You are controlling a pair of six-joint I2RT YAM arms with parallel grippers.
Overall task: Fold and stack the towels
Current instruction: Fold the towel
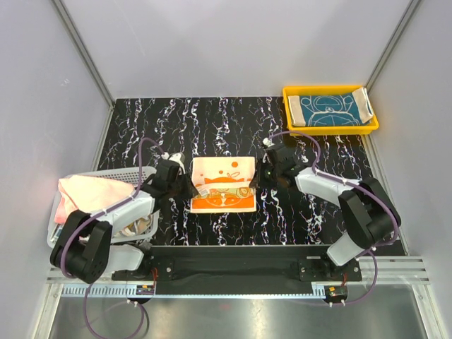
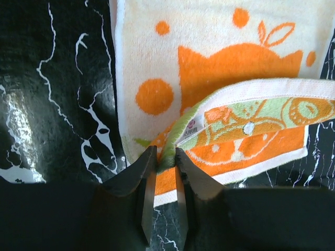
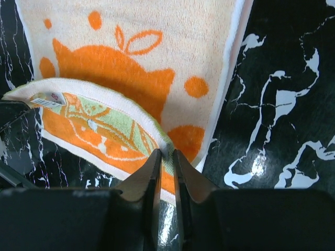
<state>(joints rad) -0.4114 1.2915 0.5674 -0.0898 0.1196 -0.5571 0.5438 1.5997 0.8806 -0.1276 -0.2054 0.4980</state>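
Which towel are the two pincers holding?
The orange-and-cream towel in the middle; the teal towel lies in the yellow tray, the pink towel in the white basket.

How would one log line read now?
left gripper: shut on orange towel | right gripper: shut on orange towel | teal towel: in tray

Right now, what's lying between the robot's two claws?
The orange-and-cream towel, spread on the black marbled table, fills that stretch in the top view. The left gripper and right gripper each pinch a corner of its lifted near edge.
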